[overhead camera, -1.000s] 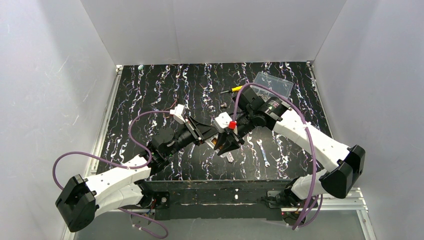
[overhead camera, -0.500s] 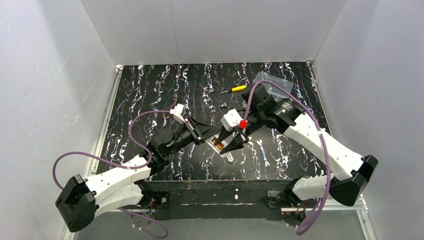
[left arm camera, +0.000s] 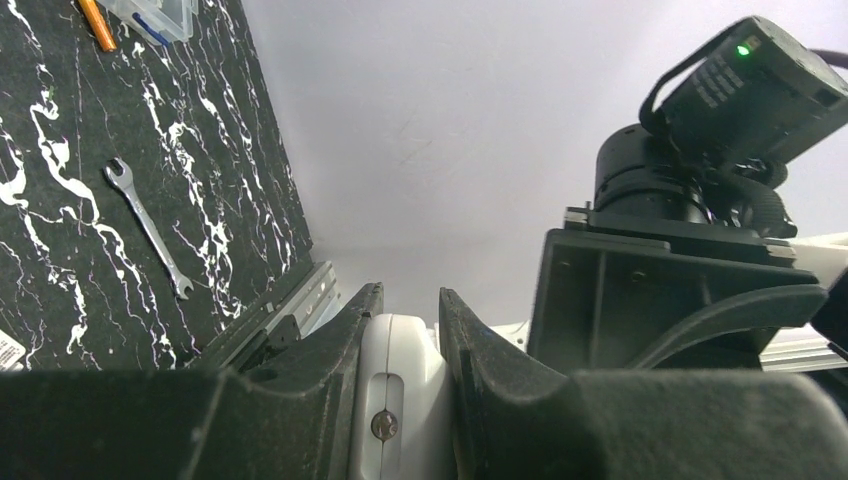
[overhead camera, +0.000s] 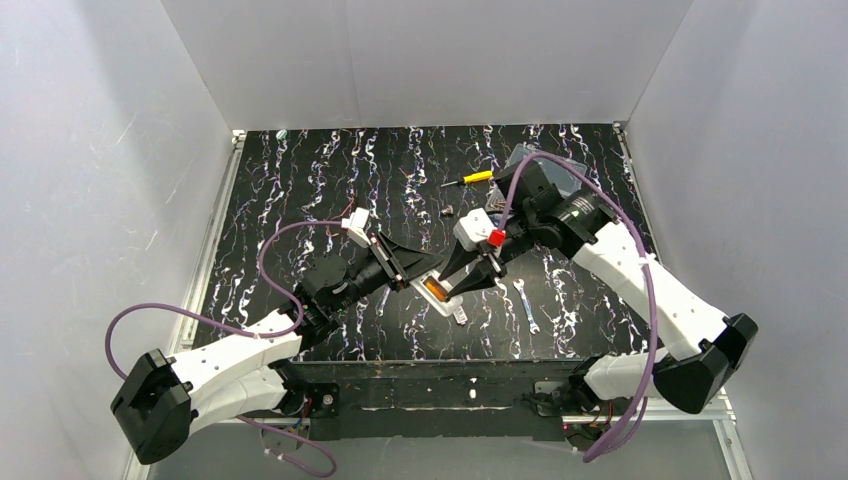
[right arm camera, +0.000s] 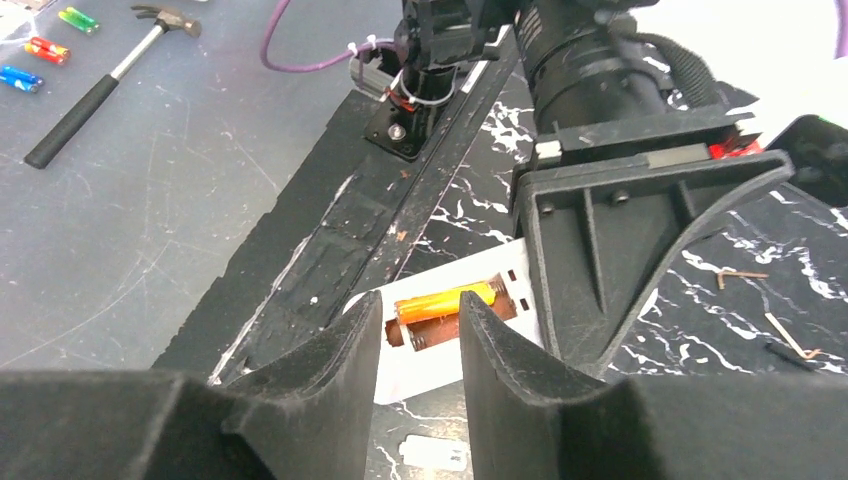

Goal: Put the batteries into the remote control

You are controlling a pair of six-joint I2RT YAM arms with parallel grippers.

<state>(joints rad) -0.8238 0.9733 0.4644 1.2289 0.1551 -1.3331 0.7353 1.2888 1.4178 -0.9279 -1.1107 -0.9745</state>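
Observation:
The white remote control (overhead camera: 440, 303) is held back side up above the table's middle, and my left gripper (overhead camera: 412, 270) is shut on it. In the left wrist view its white end (left arm camera: 400, 380) sits clamped between both fingers. One orange battery (right arm camera: 445, 300) lies in the open compartment, also seen from above as the battery (overhead camera: 435, 291); the slot beside it shows bare brown. My right gripper (overhead camera: 472, 281) hovers just right of the remote, open with nothing between its fingers (right arm camera: 330, 380). The remote (right arm camera: 425, 375) shows beyond them.
A small white cover piece (overhead camera: 459, 315) lies on the mat under the remote, a wrench (overhead camera: 527, 305) to its right. A yellow-handled screwdriver (overhead camera: 475, 178) and a clear plastic box (overhead camera: 548, 170) sit at the back right. The table's near edge (right arm camera: 330, 260) is close.
My right gripper has drawn back to the right off the remote and its jaws have widened, so the orange battery now shows in the compartment. The left arm has held still.

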